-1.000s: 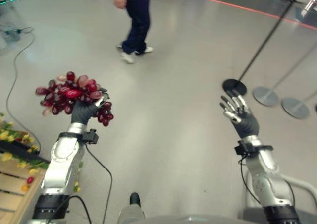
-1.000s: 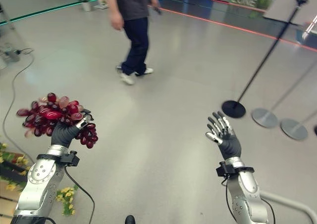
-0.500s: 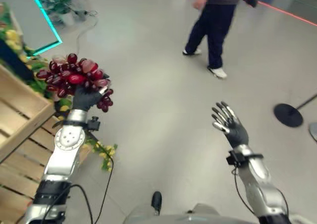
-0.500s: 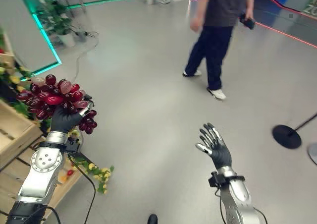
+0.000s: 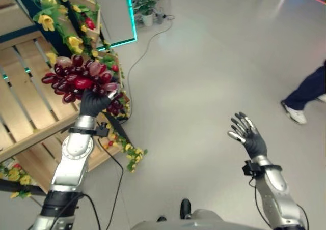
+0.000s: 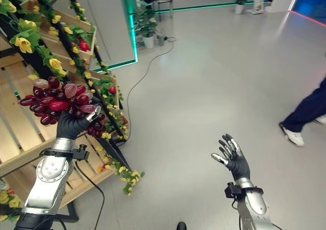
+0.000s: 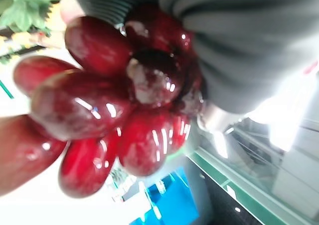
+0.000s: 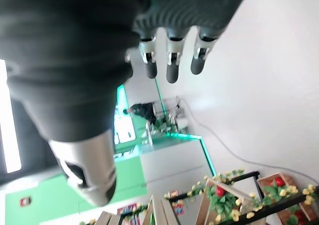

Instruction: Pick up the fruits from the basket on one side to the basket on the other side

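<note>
A large bunch of glossy dark-red grapes [image 5: 81, 81], each one oval and smooth with bright highlights on its skin, sat in the left hand [image 5: 94, 103]. That hand was raised upright at the end of its silver-grey forearm, its dark cover below the fruit and its fingers curled up around the underside of the bunch; a few grapes hung down past the wrist side. In the left wrist view the grapes [image 7: 114, 110] pressed close against the dark ribbed cover, some paler and slightly frosted, most a deep shiny red.

The bunch was held in the air in front of a slatted stand of pale wooden planks [image 5: 23, 108], built in sloping tiers with dark rails. Trailing garlands of yellow flowers and green leaves [image 6: 109, 95] ran along the rails and spilled down to the smooth grey floor [image 5: 204, 77]. A small wooden crate [image 6: 81, 34] high on the stand held something red among the leaves.

The right hand [image 6: 233, 159] was lifted well apart from the left, palm turned inward, holding nothing, its silver dark-tipped fingers [image 8: 169, 60] straight and fanned out.

At the far right edge a person's dark trouser leg and white shoe [image 5: 295, 115] stood on the floor.
</note>
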Available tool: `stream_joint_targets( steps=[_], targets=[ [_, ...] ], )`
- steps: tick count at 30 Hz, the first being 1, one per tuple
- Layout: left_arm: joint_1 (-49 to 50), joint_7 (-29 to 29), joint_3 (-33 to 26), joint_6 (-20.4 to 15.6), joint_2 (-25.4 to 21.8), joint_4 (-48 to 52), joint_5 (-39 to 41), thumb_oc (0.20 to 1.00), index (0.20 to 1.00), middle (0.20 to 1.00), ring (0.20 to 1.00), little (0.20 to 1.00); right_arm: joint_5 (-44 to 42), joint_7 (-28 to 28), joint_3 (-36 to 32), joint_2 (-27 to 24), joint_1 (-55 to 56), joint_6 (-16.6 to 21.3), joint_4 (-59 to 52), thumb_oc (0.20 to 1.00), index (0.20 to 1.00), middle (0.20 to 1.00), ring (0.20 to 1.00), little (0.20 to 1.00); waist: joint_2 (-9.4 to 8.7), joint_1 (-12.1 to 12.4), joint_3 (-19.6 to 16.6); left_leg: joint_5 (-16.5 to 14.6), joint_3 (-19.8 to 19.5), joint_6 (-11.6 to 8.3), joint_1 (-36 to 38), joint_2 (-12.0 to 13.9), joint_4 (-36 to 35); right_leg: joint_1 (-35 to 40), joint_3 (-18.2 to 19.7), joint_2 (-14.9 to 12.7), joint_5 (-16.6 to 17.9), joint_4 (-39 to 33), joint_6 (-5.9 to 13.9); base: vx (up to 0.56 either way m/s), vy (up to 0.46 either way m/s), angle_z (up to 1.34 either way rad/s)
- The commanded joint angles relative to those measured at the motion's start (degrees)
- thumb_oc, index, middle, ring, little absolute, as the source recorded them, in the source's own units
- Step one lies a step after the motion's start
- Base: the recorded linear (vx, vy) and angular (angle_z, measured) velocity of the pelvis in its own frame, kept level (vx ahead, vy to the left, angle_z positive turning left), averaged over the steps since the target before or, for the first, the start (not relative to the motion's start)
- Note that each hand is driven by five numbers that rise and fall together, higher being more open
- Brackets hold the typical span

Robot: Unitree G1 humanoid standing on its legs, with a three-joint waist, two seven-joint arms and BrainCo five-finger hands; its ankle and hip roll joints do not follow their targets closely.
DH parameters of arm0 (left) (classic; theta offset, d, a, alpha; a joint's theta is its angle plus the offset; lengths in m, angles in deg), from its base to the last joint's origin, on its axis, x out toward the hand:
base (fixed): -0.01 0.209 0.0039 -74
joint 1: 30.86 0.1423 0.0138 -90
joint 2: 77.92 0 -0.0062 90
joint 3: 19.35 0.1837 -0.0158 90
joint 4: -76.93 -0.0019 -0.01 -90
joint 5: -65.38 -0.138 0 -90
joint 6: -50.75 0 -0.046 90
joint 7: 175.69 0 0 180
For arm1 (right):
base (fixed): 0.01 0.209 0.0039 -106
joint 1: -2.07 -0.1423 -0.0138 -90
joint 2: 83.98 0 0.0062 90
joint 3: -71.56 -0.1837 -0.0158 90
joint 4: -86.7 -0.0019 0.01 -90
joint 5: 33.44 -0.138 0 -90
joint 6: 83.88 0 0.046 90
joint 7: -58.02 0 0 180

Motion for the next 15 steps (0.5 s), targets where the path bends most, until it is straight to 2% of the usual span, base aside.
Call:
stream_joint_targets(
  steps=[1, 2, 4, 5, 8, 15],
  targets=[
    [-5.7, -0.9, -1.3, -3.7, -1.7, 2.5, 0.8, 0.2, 0.2, 0.2, 0.2, 0.2, -0.7, 1.8, -3.7, 0.0, 0.7, 3.7, -1.8, 1.0, 1.0, 1.0, 1.0, 1.0, -0.46, -0.9, -1.1, 3.2, 11.3, 1.43, 0.7, 11.0, -11.2, 3.3, -4.5, -2.8, -1.5, -3.8, 8.4, 0.08, 0.025, 0.53],
    [-5.7, -0.9, -1.3, -3.7, -1.7, 2.5, 0.8, 0.2, 0.2, 0.2, 0.2, 0.2, -0.7, 1.8, -3.7, 0.0, 0.7, 3.7, -1.8, 1.0, 1.0, 1.0, 1.0, 1.0, -0.53, -0.9, -1.2, 3.8, 11.3, 1.45, 0.8, 10.9, -11.9, 3.1, -4.5, -2.9, -1.3, -3.8, 8.4, 0.09, 0.061, 0.6],
    [-6.2, -1.6, -0.2, -3.6, -2.0, 1.6, -0.2, 0.2, 0.2, 0.2, 0.2, 0.2, -0.7, 2.6, -4.3, -0.1, 1.2, 3.7, -1.4, 1.0, 1.0, 1.0, 1.0, 1.0, -0.23, -1.0, -1.4, 6.5, 11.5, 1.04, 0.4, 13.6, -16.1, 3.2, -5.2, -3.4, -1.9, -3.5, 8.73, 0.06, 0.021, 0.8],
    [-6.0, -1.6, -0.8, -3.7, -2.4, 1.5, 0.0, 0.2, 0.2, 0.2, 0.2, 0.2, -0.2, 2.6, -4.1, -0.2, 0.9, 3.4, -1.3, 1.0, 1.0, 1.0, 1.0, 1.0, 0.11, -1.1, -1.7, 5.3, 10.8, 1.36, 1.5, 13.3, -17.0, 3.0, -5.1, -3.3, -2.5, -3.1, 8.85, 0.07, 0.007, 0.38],
    [-4.6, -2.3, -1.9, -3.7, -3.1, 1.8, -0.9, 0.2, 0.2, 0.2, 0.2, 0.2, 0.0, 3.3, -3.6, 0.9, 1.2, 3.5, 0.5, 1.0, 1.0, 1.0, 1.0, 1.0, 0.94, -1.0, -3.2, 6.2, 11.3, 2.19, 4.3, 12.4, -22.6, 3.5, -5.0, -3.2, -2.1, -4.1, 9.27, 0.08, 0.091, -0.11],
    [-1.5, -3.1, -5.8, -3.8, -4.1, 2.2, -0.5, 0.2, 0.2, 0.2, 0.2, 0.2, 2.1, 2.2, -0.9, 2.3, 1.9, 2.3, 0.7, 1.0, 1.0, 1.0, 1.0, 1.0, -0.02, 0.1, -4.7, 6.6, 13.9, 3.31, 7.7, 11.5, -26.6, 5.0, -3.6, -3.9, -1.3, -6.1, 9.91, 0.07, 0.064, -0.13]
  ],
)
